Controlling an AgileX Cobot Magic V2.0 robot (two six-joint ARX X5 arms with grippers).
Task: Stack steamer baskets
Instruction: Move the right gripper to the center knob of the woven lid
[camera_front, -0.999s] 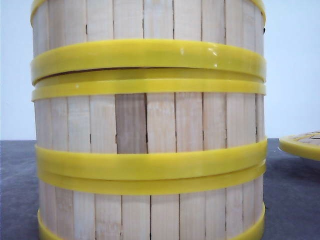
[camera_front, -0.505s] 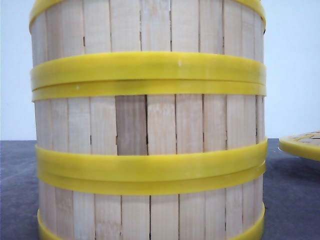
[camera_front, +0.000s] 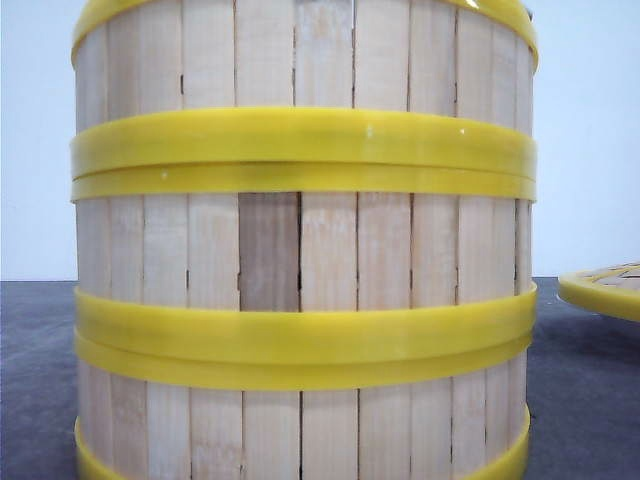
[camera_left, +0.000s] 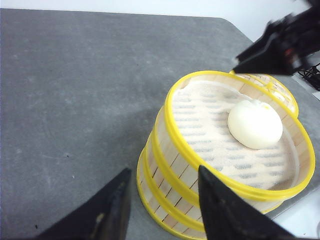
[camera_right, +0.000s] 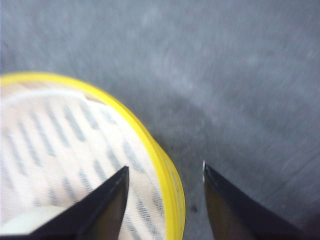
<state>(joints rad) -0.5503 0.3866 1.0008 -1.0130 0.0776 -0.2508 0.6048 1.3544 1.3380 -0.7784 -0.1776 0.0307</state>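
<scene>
Grey matte table (camera_left: 75, 90) carrying three stacked round steamer baskets (camera_front: 300, 250) of pale wooden slats with thick yellow rims, a white bun (camera_left: 255, 124) on the top one's slatted floor. Left pincer (camera_left: 162, 200) spread open clear of the top rim; right pincer (camera_right: 165, 192) likewise released, straddling that rim's edge.

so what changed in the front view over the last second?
The top steamer basket went from tilted, with a dark gap on the left, to seated flush on the middle basket, and the stack edged slightly right. The bottom basket and the lid at right stayed put.
</scene>
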